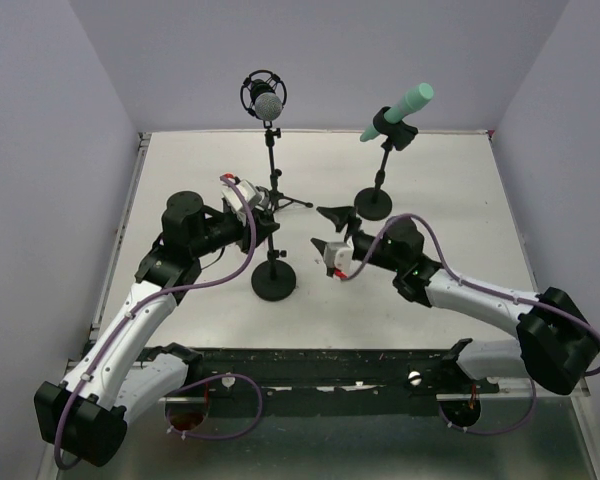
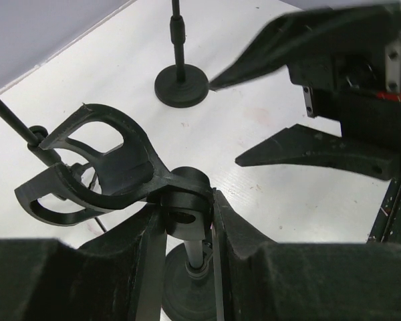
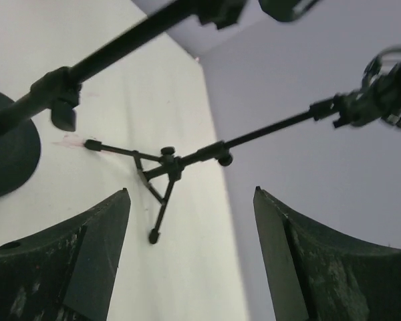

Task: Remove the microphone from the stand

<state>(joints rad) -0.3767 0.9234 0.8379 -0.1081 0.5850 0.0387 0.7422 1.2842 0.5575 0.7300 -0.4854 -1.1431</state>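
Observation:
A teal microphone (image 1: pixel 398 110) sits tilted in the clip of a round-base stand (image 1: pixel 373 203) at the back right. A silver-mesh microphone (image 1: pixel 267 102) hangs in a shock mount on a tripod stand (image 1: pixel 273 190) at the back centre. A third, nearer round-base stand (image 1: pixel 274 281) carries an empty black clip (image 2: pixel 93 160). My left gripper (image 1: pixel 267 207) is shut on that stand's clip joint (image 2: pixel 186 200). My right gripper (image 1: pixel 329 230) is open and empty, just right of the near stand, below the teal microphone's stand.
The right wrist view shows the tripod stand's legs (image 3: pixel 162 167), its shock mount (image 3: pixel 387 87) and the near stand's base (image 3: pixel 7 154) ahead of the open fingers. Grey walls enclose the white table (image 1: pixel 450 190) on three sides.

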